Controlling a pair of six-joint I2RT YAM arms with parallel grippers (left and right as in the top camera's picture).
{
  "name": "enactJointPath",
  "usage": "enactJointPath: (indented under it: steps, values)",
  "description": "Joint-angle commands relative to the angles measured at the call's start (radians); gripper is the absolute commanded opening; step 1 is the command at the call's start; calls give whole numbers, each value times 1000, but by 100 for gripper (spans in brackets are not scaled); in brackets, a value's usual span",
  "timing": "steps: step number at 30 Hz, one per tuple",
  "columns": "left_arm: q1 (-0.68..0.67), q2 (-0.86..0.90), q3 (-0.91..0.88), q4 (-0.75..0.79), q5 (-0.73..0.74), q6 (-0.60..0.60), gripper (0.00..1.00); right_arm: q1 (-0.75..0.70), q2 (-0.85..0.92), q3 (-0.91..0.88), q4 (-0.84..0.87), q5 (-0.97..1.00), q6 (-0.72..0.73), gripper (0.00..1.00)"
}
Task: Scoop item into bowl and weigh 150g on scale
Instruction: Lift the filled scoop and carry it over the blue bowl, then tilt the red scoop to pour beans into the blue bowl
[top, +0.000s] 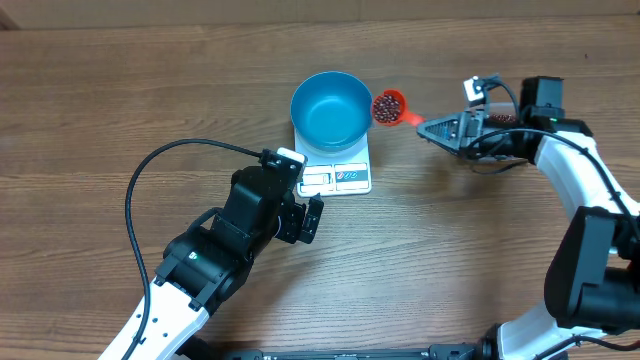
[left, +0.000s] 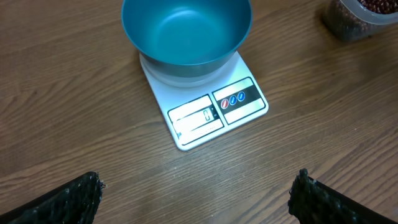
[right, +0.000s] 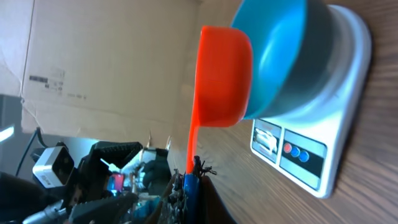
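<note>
We are watching the right arm reach in from the right edge of the overhead frame, its white forearm bending toward the upper centre, while the right gripper (top: 428, 128) is clamping its fingers together on the thin handle of an orange scoop (top: 389, 106). The scoop is hanging roughly level just right of the blue bowl (top: 331, 108), and its cup is carrying a small load of dark red beans (top: 386, 104). From the right wrist camera the cup is showing close against the bowl's side, though we cannot tell whether the two are touching. The bowl is sitting on the white scale (top: 337, 172) at upper centre, with the display and button panel facing the lower edge of the frame. The left arm is rising from the lower left corner, its black wrist angling toward the scale, and the left gripper (top: 312, 220) is hanging over bare wood just below the panel, fingers spread wide and gripping nothing. A black cable (top: 140, 180) is looping above that arm. A clear tub (left: 357, 22) of more beans is standing on the table (top: 120, 100) in the upper right of the left wrist view, well apart from the scale.
</note>
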Motion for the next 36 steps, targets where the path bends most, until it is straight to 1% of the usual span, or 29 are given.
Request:
enactJointPath:
  steps: [1,7,11,16,27,36]
  values:
    - [-3,-13,-10,4,-13,22,100,44,-1,-3,61,-20,95,4]
    - [-3,-13,-10,5,-13,22,100,120,-1,-3,208,57,222,4]
    - [-3,-13,-10,5,-14,22,100,158,-1,-3,271,109,228,4]
    - [-3,-13,-10,8,-14,22,100,194,-1,-3,286,256,214,4]
    - [-3,-13,-10,16,-14,23,100,272,-1,-3,285,488,-41,4]
    - [-3,-13,-10,16,-19,23,100,311,-1,-3,286,504,-314,4]
